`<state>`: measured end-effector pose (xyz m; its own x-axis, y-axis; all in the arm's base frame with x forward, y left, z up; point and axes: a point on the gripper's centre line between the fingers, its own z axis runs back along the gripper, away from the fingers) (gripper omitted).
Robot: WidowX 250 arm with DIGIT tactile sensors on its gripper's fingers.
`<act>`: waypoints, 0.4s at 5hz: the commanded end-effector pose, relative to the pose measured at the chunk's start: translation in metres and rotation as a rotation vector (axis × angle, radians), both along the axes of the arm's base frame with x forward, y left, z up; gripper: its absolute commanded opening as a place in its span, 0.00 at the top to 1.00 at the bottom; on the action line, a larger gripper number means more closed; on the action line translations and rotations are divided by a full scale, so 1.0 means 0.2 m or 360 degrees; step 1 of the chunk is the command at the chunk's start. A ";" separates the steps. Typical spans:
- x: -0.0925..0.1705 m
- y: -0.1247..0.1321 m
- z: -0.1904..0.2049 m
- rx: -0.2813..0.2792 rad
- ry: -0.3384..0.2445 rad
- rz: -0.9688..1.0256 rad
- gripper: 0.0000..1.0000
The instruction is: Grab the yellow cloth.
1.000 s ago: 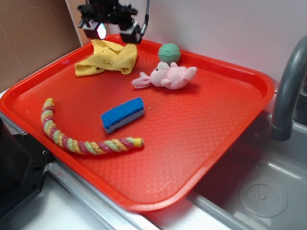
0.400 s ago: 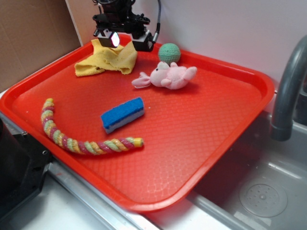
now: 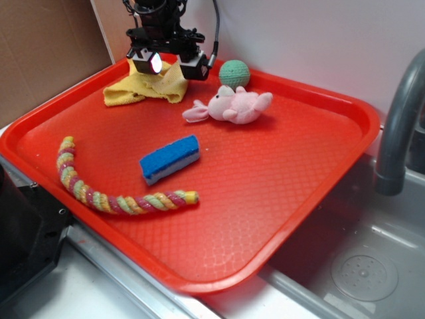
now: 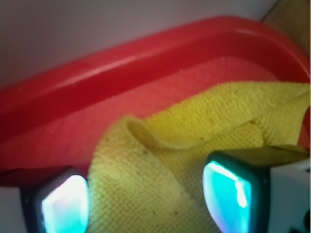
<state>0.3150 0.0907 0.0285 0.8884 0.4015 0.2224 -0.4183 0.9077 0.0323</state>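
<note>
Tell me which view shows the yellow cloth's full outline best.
Exterior: the yellow cloth lies crumpled in the tray's far corner, outline mostly visible. Wrist shows only a close-up fold between the gripper jaws, edges cropped.

Gripper [image 3: 169, 64] low, jaws apart

A small mustard-yellow terry cloth with a nubby weave [image 3: 147, 88] [image 4: 194, 145] is seen crumpled at the far left corner of a red plastic tray [image 3: 279, 173]. It lies in loose folds, one raised ridge running across its middle.
</note>
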 end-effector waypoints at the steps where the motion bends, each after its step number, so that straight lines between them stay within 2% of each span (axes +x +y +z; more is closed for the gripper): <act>1: 0.02 0.05 0.06 0.0050 -0.0010 0.0078 0.38; 2: 0.01 0.06 0.06 0.0057 0.0033 0.0093 1.00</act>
